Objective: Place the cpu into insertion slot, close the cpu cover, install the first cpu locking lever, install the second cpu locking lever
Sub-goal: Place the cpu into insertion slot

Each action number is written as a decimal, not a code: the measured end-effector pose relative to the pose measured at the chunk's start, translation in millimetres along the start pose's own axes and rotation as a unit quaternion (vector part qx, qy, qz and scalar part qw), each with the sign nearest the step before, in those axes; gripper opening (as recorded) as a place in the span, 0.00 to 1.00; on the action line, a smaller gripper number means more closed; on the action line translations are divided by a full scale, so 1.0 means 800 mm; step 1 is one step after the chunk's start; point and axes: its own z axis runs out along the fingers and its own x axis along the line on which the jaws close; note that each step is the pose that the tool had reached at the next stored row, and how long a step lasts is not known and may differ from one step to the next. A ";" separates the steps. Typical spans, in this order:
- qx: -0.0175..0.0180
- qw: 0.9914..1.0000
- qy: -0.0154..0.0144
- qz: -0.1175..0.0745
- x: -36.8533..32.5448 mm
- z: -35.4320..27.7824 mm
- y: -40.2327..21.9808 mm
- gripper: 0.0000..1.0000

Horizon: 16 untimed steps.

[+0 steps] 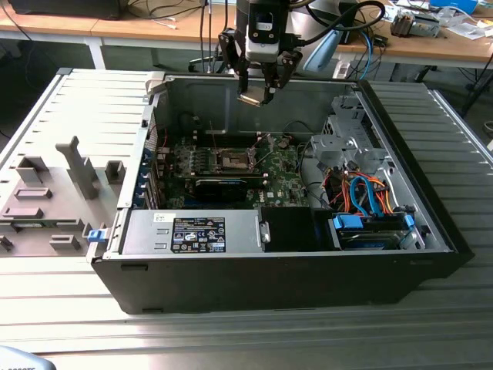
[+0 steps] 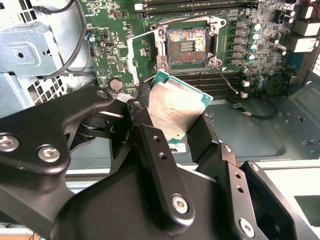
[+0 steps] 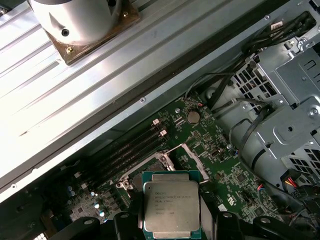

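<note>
Second wrist view shows my pincer [image 2: 172, 125] clamped on the cpu [image 2: 177, 106], which hangs well above the open insertion slot [image 2: 186, 46].

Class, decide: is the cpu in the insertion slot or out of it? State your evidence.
Out. The pincer grips the cpu above the board; the insertion slot sits empty, its dark centre exposed.

The arm [image 1: 262, 27] is hung pretty much straight down at the far side. The gripper [image 1: 258, 94] is clamped on the cpu [image 1: 252, 99], which is pinched between the black fingers [image 2: 155, 155].
</note>
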 end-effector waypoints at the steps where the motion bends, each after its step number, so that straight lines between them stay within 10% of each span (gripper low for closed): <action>1: 0.000 1.000 0.000 0.002 0.0000 0.0000 0.0000 0.54; 16: -0.001 0.999 -0.003 0.035 0.0000 0.0020 -0.0001 0.54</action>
